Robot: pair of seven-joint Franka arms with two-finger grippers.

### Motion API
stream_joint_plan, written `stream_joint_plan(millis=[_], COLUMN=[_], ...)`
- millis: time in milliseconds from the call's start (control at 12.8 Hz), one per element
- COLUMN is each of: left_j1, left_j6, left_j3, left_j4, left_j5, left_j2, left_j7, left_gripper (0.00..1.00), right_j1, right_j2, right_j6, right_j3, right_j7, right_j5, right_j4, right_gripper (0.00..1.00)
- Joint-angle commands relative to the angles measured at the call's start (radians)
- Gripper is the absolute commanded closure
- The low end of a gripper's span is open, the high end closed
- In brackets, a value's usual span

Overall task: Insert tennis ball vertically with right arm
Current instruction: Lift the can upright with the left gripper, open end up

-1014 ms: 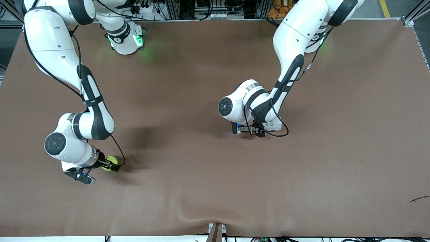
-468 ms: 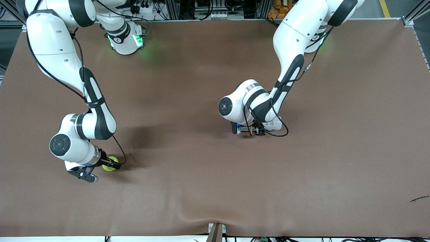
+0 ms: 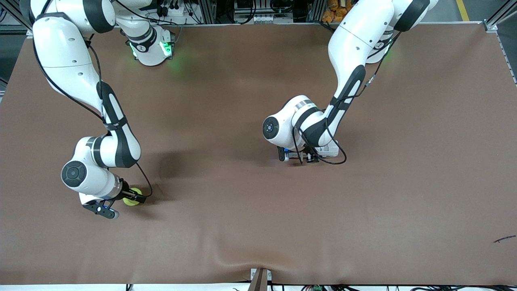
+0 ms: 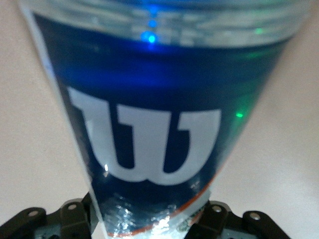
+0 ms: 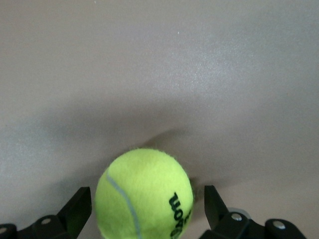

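- The tennis ball (image 3: 131, 198) is sitting toward the right arm's end of the counter (image 3: 258, 226), in the part of it nearer to the front camera.
- In the right wrist view the tennis ball (image 5: 144, 195) is showing a grey seam and black lettering, and it is lying between the two dark fingers (image 5: 77, 211) with a sliver of gap visible on each side.
- The right end effector (image 3: 130, 197) is reaching down around the ball, its jaws standing wide enough to straddle it and not pressing on it.
- A soft shadow is spreading across the brown counter just beside the ball, under the right arm's wrist.
- The left end effector (image 3: 301, 157) is waiting low over the middle of the counter, well apart from the ball.
- It is gripping a clear tennis ball can (image 4: 154, 124) with a blue label bearing a large white "W"; the can is filling most of the left wrist view, its lower end clamped between the dark fingers (image 4: 75, 219).
- In the front view the can (image 3: 327, 151) is mostly hidden under the left arm's wrist, so its tilt cannot be told.
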State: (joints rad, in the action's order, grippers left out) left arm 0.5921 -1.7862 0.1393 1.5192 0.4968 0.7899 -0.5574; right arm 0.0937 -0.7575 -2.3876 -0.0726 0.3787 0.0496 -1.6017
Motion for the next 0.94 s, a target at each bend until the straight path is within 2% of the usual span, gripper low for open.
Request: stream_joint_plan(millis=[0,234,390,702,858], left_j1=[0.008,0.006,0.0,-0.002,-0.021], left_j6=[-0.001,-0.033,-0.157,-0.46,-0.568], left_j3=[0.008,0.019,0.02,0.019,0.019], left_j4=[-0.036,-0.143,-0.149,-0.148,-0.146], left_j5=[-0.023,-0.119,-0.167,-0.188,-0.216], left_j2=[-0.02,-0.024,-0.043,-0.046,-0.054], left_j7=[0.02,0.04,0.059,0.186,0.194], left_gripper=[0.26,0.26,0.25,0.25,0.25], right_j1=[-0.012,-0.012,-0.012,-0.012,-0.015], right_j2=[-0.002,-0.002,-0.002,-0.002,0.004], right_j6=[-0.024,-0.038,-0.038,-0.038,-0.035], right_j3=[0.005,0.005,0.005,0.005,0.005], right_j7=[0.002,0.005,0.008,0.008,0.008], right_j5=[-0.016,-0.016,-0.016,-0.016,-0.016], right_j4=[-0.006,-0.006,-0.006,-0.006,-0.001], right_gripper=[0.0,0.0,0.0,0.38,0.41])
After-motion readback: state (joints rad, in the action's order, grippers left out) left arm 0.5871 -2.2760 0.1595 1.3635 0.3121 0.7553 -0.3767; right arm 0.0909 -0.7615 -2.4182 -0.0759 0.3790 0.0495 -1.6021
